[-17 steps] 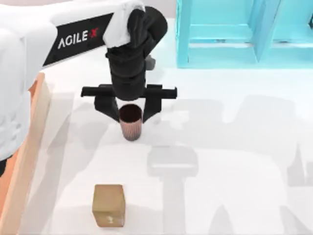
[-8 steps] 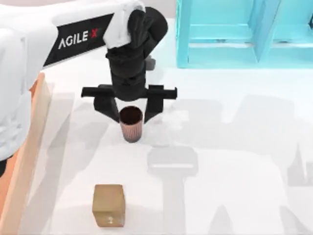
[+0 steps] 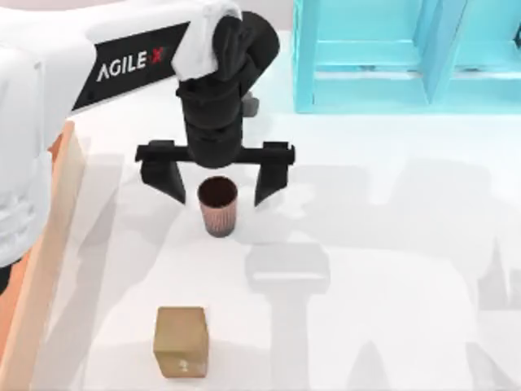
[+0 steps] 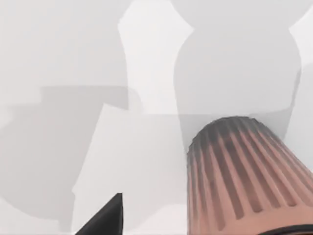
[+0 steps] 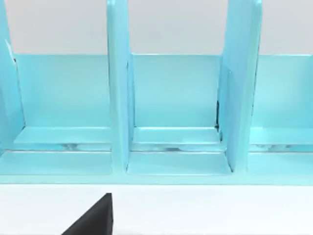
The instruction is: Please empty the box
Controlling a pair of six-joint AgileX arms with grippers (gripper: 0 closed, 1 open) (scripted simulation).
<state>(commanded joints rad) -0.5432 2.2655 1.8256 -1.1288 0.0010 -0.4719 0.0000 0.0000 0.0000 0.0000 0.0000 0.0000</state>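
Observation:
The box point(image 3: 50, 261), a pale-rimmed wooden crate with an orange-brown inside, runs along the table's left edge. A ribbed reddish-brown cup point(image 3: 218, 205) stands upright on the white table to its right, outside it. My left gripper point(image 3: 218, 181) hangs over the cup, open, with one black finger on each side and a gap to the cup wall. In the left wrist view the cup point(image 4: 244, 181) looms close beside one fingertip point(image 4: 105, 220). My right gripper point(image 5: 93, 221) is parked facing the shelf.
A small tan block point(image 3: 181, 342) sits near the front edge, below the cup. A turquoise shelf unit point(image 3: 391, 57) stands at the back right, its compartments point(image 5: 171, 122) facing the right wrist camera. White tabletop stretches to the right of the cup.
The left gripper's fingers have spread apart and let go of the cup, which stays standing in the same spot. The arm itself has barely moved.

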